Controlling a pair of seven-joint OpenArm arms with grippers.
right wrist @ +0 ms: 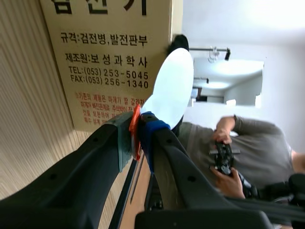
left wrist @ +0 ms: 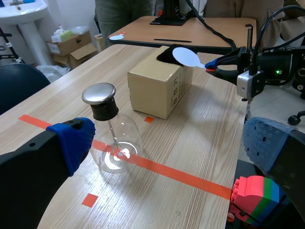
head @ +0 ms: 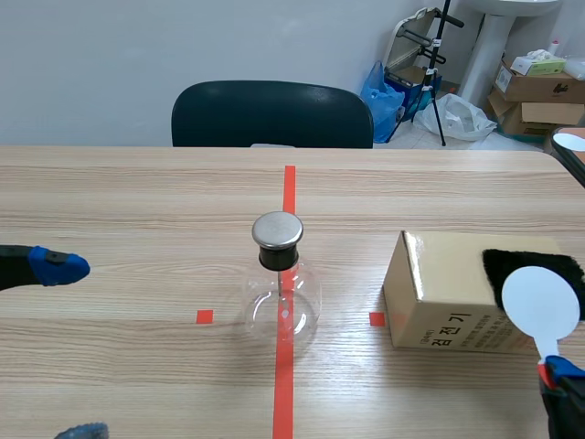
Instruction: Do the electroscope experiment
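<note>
Glass flask (head: 281, 306) stood upright on the centre tape line, between the two small tape squares. It had a black stopper and a flat metal cap (head: 277, 230) on top. From the left wrist view I saw a thin rod hanging from the stopper into the bulb; couldn't make out its lower end.

Left gripper (left wrist: 169, 143) was spread wide and held nothing. It sat high over the table (head: 137, 201) on the flask's left, not touching it; the flask stood ahead of it, nearer one blue pad (left wrist: 74, 140).

Right gripper (right wrist: 138, 126) was clamped on the red-orange end of the paddle (head: 541, 304) handle. The paddle's white round disc pointed up and away from the fingers, over the near top edge of the cardboard box (head: 439, 293). I couldn't tell whether the disc touched the box.

Box sat to the flask's right, just beyond the right tape square, clear of the flask, with Korean print on the side facing me. A black fuzzy cloth (head: 526, 259) lay on top of the box at its right end, right by the disc.

Dark chair (head: 274, 114) stood at the far edge of the table. In the right wrist view, a person in a grey top (right wrist: 248, 152) was past the gripper, hands on a dark device.
</note>
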